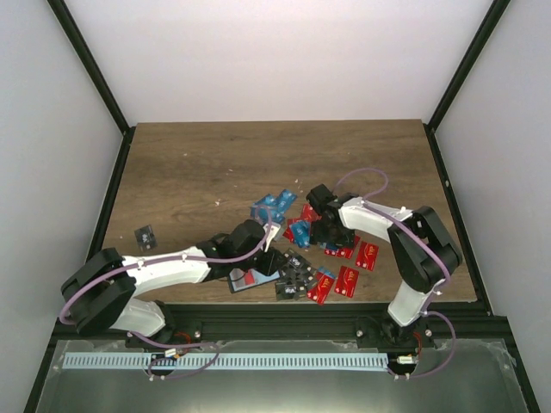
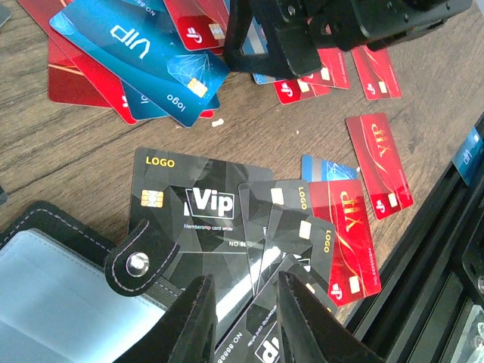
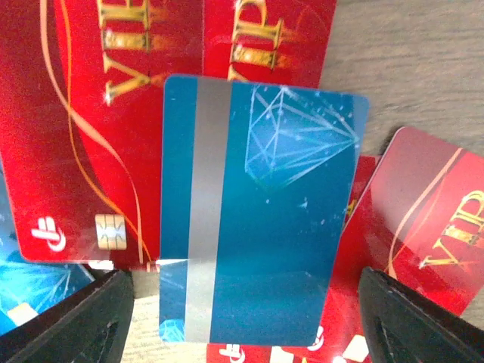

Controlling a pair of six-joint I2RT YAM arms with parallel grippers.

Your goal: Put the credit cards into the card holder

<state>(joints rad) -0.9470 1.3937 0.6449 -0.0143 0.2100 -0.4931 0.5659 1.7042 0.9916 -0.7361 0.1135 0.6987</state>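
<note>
Straddling a blue card [image 3: 257,227], the right gripper [image 3: 246,291] stands with its jaws wide apart, one finger at 8 o'clock and the other at 4 o'clock of the right wrist view. The blue card lies stripe side up on top of red cards [image 3: 83,136]. There is no contact between fingers and card.

The left gripper [image 2: 243,283] shows a narrow gap between its fingers, with nothing clamped in it. Black cards [image 2: 291,234] lie fanned on the table beneath that gap.

The card holder [image 2: 60,221] lies open at 8 o'clock of the left wrist view, just beside the left gripper at its 9 o'clock. Its clear sleeve faces up. Its clasp tab [image 2: 140,257] rests on the corner of a black VIP card [image 2: 189,189].

In the top view, the credit cards [image 1: 346,280] lie scattered at the near middle of the table [image 1: 215,163], around both grippers:
- blue ones at 12 o'clock of the heap;
- red ones from 3 to 5 o'clock;
- black ones at 6 o'clock.

One lone black card [image 1: 145,235] lies well apart at 9 o'clock of the heap.
</note>
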